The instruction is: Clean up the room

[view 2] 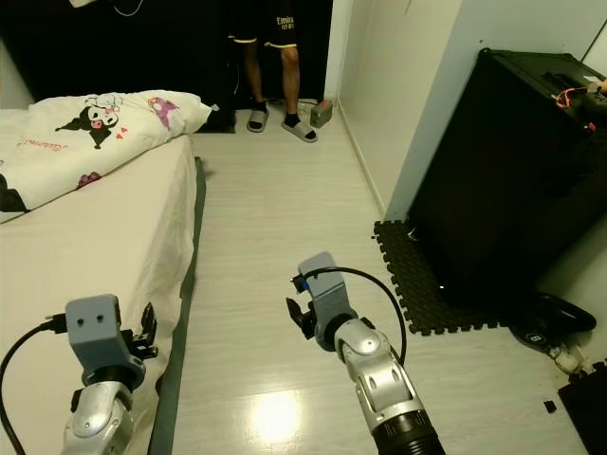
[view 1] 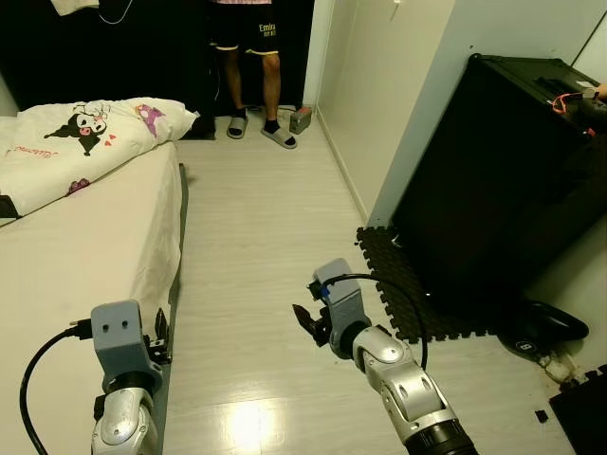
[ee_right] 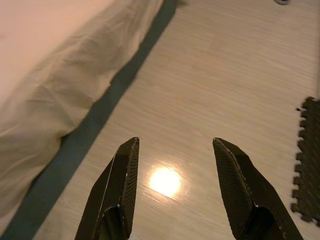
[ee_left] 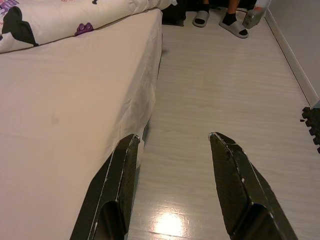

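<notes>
A bedroom is being viewed from the robot's head, looking down a strip of pale wooden floor [view 1: 266,246]. On the robot's left, a bed [view 1: 76,256] with a cream sheet is taking up the largest share of the scene, and a white quilt printed with cartoon figures [view 1: 85,137] is lying bunched across its far end. On the right, a large black cabinet [view 1: 493,180] is standing against the wall, with a black foam mat [view 1: 394,284] of interlocking tiles lying at its foot. At the far end of the floor, a person's legs in slippers [view 1: 251,85] are being seen beside a small grey box [view 1: 301,120] on the floor. Nearer the robot, both arms are being held out in front: the left tool [ee_left: 172,150] is being held wide and empty beside the bed's edge, and the right tool [ee_right: 175,155] is likewise being held wide and empty above bare floor between the bed and the mat. Nothing is being gripped. No single item for tidying is singled out; the small grey box and the rumpled quilt are judged the likeliest candidates, both well apart from the tools. For the step to be done well, the robot is best walked closer with the tools kept wide, and the person's feet should be given room.
</notes>
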Controlling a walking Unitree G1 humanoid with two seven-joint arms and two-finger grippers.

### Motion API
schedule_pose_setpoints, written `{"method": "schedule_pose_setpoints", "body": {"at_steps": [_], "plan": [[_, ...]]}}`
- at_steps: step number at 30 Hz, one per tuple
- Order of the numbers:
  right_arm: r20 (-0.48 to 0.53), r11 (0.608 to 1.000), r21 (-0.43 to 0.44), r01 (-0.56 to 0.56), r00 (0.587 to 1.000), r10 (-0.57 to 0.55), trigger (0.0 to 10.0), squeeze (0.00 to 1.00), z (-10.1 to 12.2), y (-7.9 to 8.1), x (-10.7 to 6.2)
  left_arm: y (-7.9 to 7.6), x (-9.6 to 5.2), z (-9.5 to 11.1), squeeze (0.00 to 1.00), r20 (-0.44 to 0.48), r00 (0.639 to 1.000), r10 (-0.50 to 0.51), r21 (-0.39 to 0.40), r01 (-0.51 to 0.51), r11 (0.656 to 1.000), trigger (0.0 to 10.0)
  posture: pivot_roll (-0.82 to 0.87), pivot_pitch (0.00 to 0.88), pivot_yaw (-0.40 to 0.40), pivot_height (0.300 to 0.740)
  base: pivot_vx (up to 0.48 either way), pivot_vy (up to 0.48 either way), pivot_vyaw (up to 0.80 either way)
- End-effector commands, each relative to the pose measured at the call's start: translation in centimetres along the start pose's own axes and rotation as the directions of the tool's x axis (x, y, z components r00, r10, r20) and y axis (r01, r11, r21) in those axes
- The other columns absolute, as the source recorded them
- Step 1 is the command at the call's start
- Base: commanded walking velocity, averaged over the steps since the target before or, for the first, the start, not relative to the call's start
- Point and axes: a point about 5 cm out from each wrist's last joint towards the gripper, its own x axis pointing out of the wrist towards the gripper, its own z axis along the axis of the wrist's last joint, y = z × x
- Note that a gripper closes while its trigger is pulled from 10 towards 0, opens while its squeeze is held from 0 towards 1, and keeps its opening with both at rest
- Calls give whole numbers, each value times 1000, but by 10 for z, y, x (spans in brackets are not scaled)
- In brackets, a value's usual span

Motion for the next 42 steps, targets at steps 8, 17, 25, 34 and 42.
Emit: {"method": "schedule_pose_setpoints", "body": {"at_steps": [8, 17, 25, 34, 42], "plan": [[0, 996, -1, -84, 996, 84, 10000, 0, 2, 5, 2, -6, 0, -6, 0, -36, 999, -9, -12, 8, 1000, 10000, -4, 114, -90, 733, 0, 0, 0], [22, 998, 25, -58, 998, 57, 10000, 0, 5, 0, 2, -6, 2, -6, 0, -33, 999, -6, -15, 5, 1000, 10000, -7, 109, -90, 733, 0, 0, 0], [12, 999, 27, -32, 999, 31, 10000, 0, 3, -5, 2, -7, 4, -5, 0, -31, 999, -5, -19, 4, 1000, 10000, -11, 107, -91, 733, 0, 0, 0], [-4, 1000, 17, -22, 1000, 22, 10000, 0, 1, -7, 2, -9, 5, -5, 0, -30, 1000, -8, -23, 7, 1000, 10000, -17, 107, -91, 733, 0, 0, 0], [41, 997, -76, 19, 999, -15, 10000, 0, 6, -11, 1, -7, 5, -6, 0, -31, 1000, 1, -21, -2, 1000, 10000, -15, 101, -94, 733, 0, 0, 0]]}}
